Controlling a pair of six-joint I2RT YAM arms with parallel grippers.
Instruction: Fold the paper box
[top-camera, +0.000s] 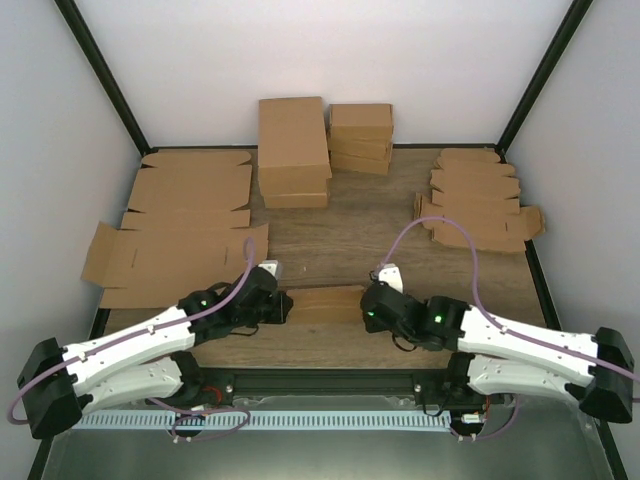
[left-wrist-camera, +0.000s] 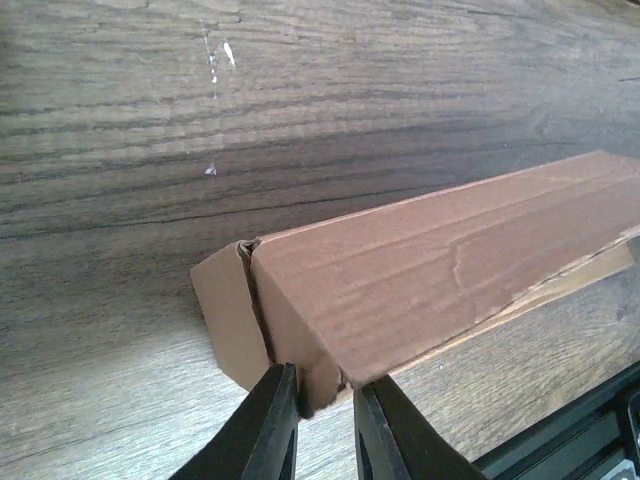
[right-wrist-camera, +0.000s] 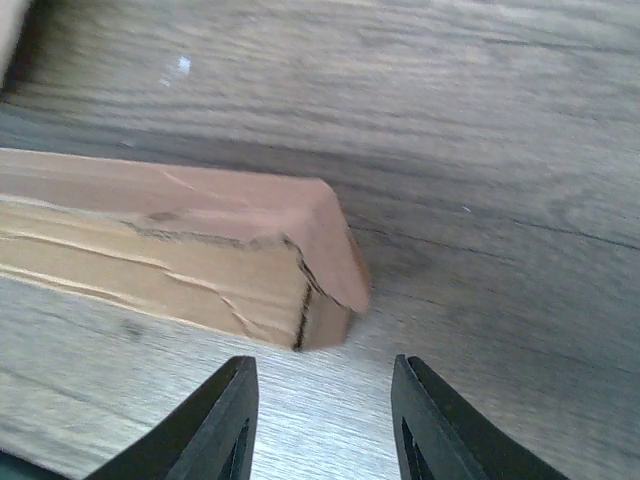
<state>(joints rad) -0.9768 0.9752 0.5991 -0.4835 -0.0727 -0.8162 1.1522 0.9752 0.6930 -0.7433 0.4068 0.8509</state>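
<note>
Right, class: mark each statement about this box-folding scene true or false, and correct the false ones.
1. The left gripper pinches one end of the paper box. True.
2. The right gripper is clamped on the paper box. False: its jaws stand apart, just short of the box's other end.
3. The paper box lies between the two grippers. True.
4. The stacked boxes stand nearer the arms than the paper box does. False: they stand farther back.
</note>
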